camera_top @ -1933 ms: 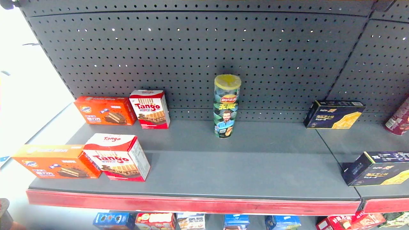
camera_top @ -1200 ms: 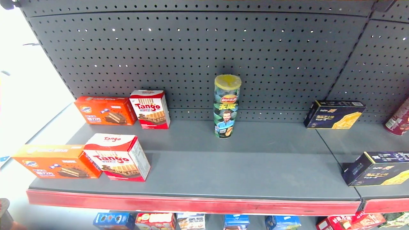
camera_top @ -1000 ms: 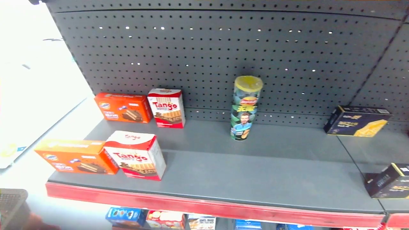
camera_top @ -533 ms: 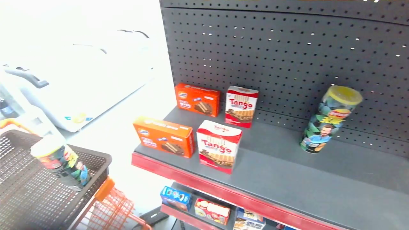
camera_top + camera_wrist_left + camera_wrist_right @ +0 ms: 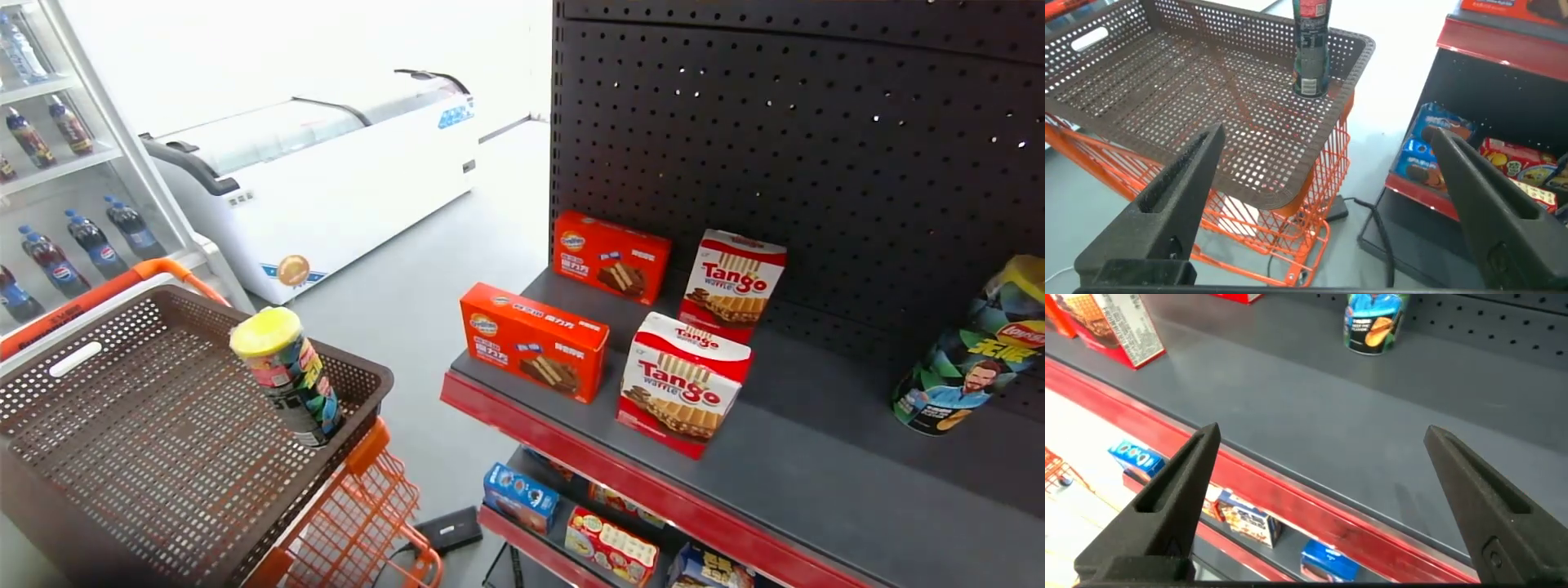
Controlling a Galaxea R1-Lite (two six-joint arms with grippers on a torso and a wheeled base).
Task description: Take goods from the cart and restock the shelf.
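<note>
A chip can [image 5: 286, 374] with a yellow lid stands upright at the far right corner of the brown cart basket [image 5: 122, 425]. In the left wrist view the same can [image 5: 1310, 49] stands beyond my left gripper [image 5: 1323, 212], which is open, empty and held over the basket's [image 5: 1167, 90] corner. A matching chip can [image 5: 971, 359] stands on the grey shelf [image 5: 816, 465] by the pegboard. My right gripper [image 5: 1327, 506] is open and empty in front of the shelf's red edge [image 5: 1315, 498], with that can [image 5: 1376, 322] farther back.
Two orange boxes [image 5: 535, 341] and two red-and-white wafer boxes [image 5: 682, 384] sit on the shelf's left part. Snack boxes [image 5: 522, 498] fill the lower shelf. The orange cart frame [image 5: 359, 523] stands left of the shelf; a white freezer [image 5: 326, 188] and drinks rack [image 5: 57, 163] lie behind.
The head camera has swung left, so the shelf goods slid right in the picture and the cart with its can came into view. Nothing on the shelf has moved.
</note>
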